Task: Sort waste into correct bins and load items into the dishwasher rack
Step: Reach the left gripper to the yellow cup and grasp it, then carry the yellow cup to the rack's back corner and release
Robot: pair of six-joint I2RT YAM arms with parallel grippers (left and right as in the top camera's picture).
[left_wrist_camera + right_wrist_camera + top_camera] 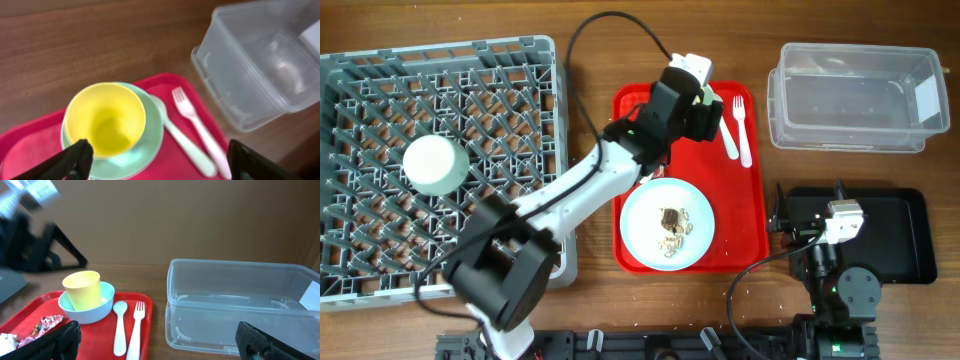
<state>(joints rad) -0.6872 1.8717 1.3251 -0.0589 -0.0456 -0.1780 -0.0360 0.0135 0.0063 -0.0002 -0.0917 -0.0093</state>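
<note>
The left gripper (159, 152), fingers spread wide, hovers above the yellow cup (105, 120) nested in a mint bowl (150, 137) on the red tray (25, 150), fork (197, 125) and spoon (182, 142) just beside. The right gripper (160, 342), also spread, sits over the black tray (905, 235) near the clear tub (850, 95).

- Red tray (746, 215): flat, rectangular, rounded corners, low raised rim, glossy surface. Lies a little right of the table's centre, long side running near to far.
- Same red tray (20, 145) in the left wrist view: only its far end shows, the rim curving round a corner.
- Same red tray (95, 341) in the right wrist view: seen low from the near side.
- Wooden table (760, 30): brown, grain running left to right; the tray rests on it.
- Table (100, 40) in the left wrist view: bare wood beyond the tray's far rim.
</note>
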